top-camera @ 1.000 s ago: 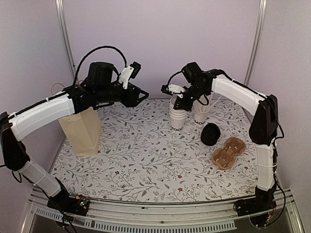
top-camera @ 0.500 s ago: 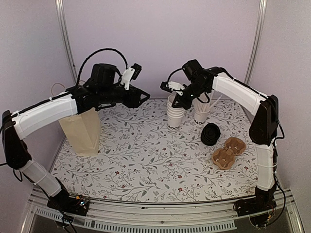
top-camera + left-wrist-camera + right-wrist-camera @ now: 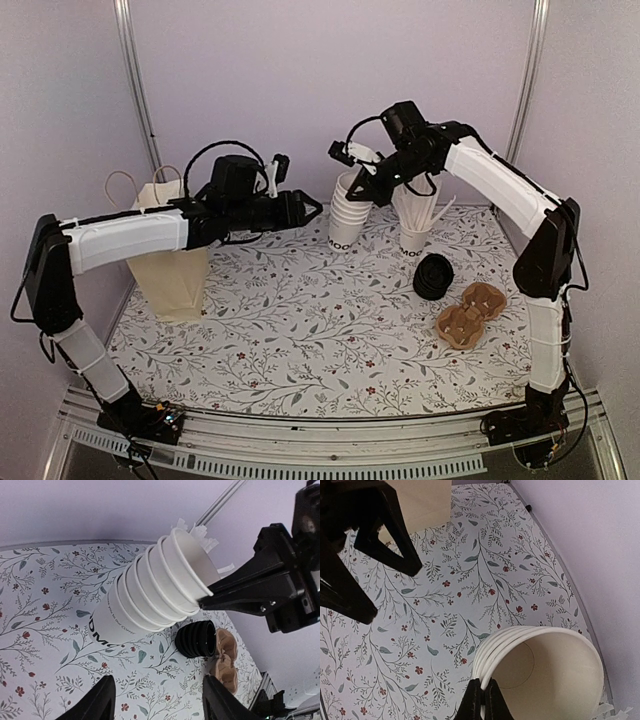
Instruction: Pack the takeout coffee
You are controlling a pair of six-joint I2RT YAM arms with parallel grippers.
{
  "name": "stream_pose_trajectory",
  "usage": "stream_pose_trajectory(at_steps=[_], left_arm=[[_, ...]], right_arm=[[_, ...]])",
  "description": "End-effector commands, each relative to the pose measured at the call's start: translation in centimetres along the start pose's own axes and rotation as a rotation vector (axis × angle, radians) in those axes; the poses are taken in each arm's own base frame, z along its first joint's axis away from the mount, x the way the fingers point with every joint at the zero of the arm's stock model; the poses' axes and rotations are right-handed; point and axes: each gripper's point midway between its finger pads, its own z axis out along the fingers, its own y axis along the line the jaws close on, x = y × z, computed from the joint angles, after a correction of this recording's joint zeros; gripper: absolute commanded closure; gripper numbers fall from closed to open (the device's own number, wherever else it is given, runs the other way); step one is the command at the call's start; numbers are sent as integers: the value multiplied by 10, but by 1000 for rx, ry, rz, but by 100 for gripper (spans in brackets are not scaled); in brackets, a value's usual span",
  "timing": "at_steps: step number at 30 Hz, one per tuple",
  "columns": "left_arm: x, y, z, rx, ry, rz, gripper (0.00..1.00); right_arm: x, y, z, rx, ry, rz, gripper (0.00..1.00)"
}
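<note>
The step in hand is judged to be the separating of one cup from the nested stack of white MOO paper cups [image 3: 343, 215], which is held tilted at the 12 o'clock side of the table [image 3: 300, 340], its base several centimetres off the surface. The rim of the topmost cup is pinched by the clenched right jaws, one finger inside the mouth. The left jaws are released and spread wide, aimed at the stack's lower end from 9 o'clock without touching it. The next move is judged to call for the lowest cup to be gripped around its wall and drawn off along the stack's axis. No lid is fitted yet: the black lids [image 3: 434, 276] are stacked at 2 o'clock, with the cup of straws [image 3: 415, 238] just behind them. The cardboard cup carrier [image 3: 470, 312] is seen at 3 o'clock and the paper bag [image 3: 170, 270] at 9 o'clock, beneath the left arm [image 3: 120, 240]. Nothing is seen between the left jaws and the stack.
</note>
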Motion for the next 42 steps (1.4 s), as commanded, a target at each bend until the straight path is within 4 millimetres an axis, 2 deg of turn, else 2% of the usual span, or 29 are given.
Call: stream_pose_trajectory(at_steps=[1,3,4,6,7,11,20,29,42], left_arm=[[-13,0,1,80,-162,-267,39],[-11,4,0,96,-212,-317,40],[-10,4,2,97,-218,-331,40],[-10,5,7,105,-223,-352,40],[-11,4,8,120,-230,-365,39],[-13,0,12,170,-255,-395,38],[-16,-2,26,226,-270,-445,41],[-19,-2,25,226,-288,-439,46],[-9,8,38,210,-271,-458,52]], right_arm=[[-18,-8,-7,64,-47,1,100],[-26,14,-13,-83,-98,-26,100],[-27,13,-11,-104,-111,-12,100],[-21,5,5,15,-49,-9,100],[-17,9,10,23,-24,-31,100],[-24,29,9,-76,-63,-28,100],[-26,35,8,-107,-71,-22,100],[-27,37,4,-116,-73,-14,100],[-32,42,4,-115,-79,-18,100]])
